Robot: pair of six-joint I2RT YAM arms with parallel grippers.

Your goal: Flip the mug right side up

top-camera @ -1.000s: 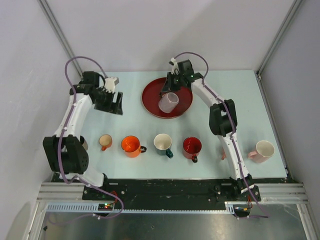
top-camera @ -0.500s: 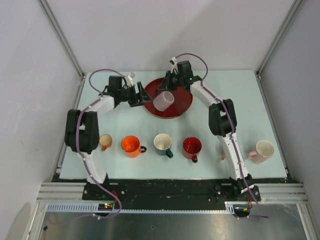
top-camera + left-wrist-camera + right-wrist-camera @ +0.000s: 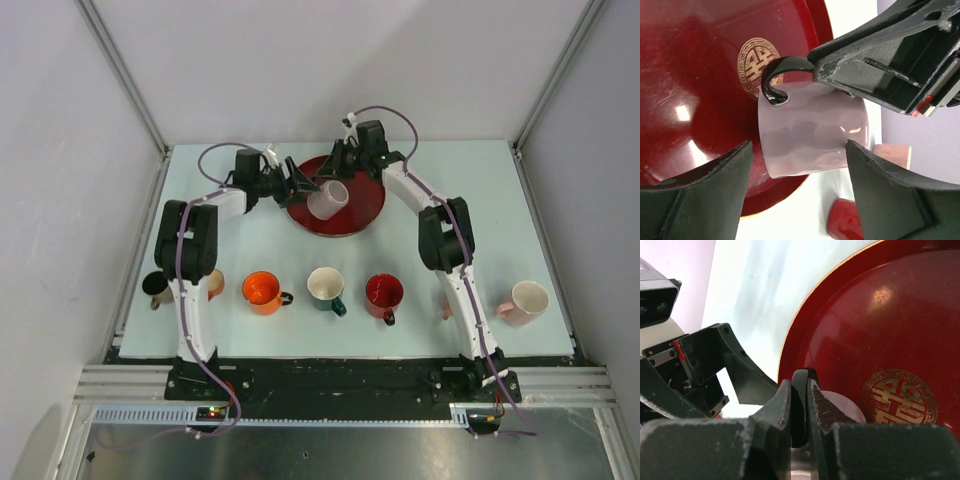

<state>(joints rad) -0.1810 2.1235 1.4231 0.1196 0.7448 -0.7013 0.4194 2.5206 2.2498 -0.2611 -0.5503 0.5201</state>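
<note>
Brought up to the mug (image 3: 331, 198), the left end effector (image 3: 301, 186) is held open (handle (image 3: 771, 80) clamped by the right end effector (image 3: 340, 168)); handover seems prepared.

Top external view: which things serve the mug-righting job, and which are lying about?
Job: lilac mug with black handle; right gripper shut on its handle; open left gripper; round red tray.
Lying about: orange mug; white teal-handled mug; red mug; pink mug.
</note>
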